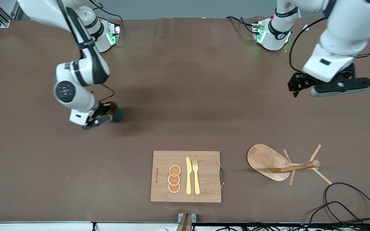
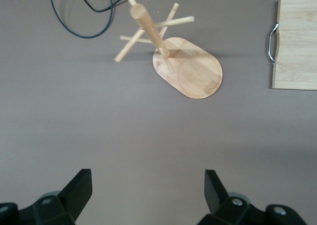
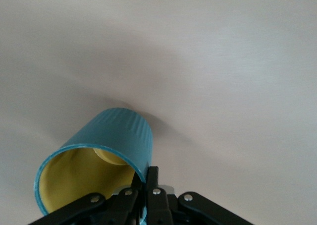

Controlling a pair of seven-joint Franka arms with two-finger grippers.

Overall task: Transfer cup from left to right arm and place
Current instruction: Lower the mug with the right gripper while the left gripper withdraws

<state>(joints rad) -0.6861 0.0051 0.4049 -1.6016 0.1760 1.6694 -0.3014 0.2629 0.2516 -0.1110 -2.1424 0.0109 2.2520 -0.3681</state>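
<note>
The cup [image 1: 118, 115] is dark teal with a mustard-yellow inside. It is tilted, low at the right arm's end of the table; I cannot tell if it touches the cloth. My right gripper [image 1: 103, 116] is shut on its rim wall. In the right wrist view one finger is inside and one outside the cup [image 3: 119, 136], with the right gripper [image 3: 147, 178] pinching the wall. My left gripper [image 1: 331, 86] is open and empty, up over bare table at the left arm's end. Its left gripper [image 2: 147, 176] jaws stand wide apart in the left wrist view.
A wooden cutting board [image 1: 204, 189] near the front edge carries three orange slices [image 1: 174, 179], a yellow knife [image 1: 188, 176] and fork [image 1: 196, 177]. A wooden mug tree [image 1: 278, 163] stands toward the left arm's end, also in the left wrist view [image 2: 190, 71]. Black cables [image 1: 348, 205] lie at the front corner.
</note>
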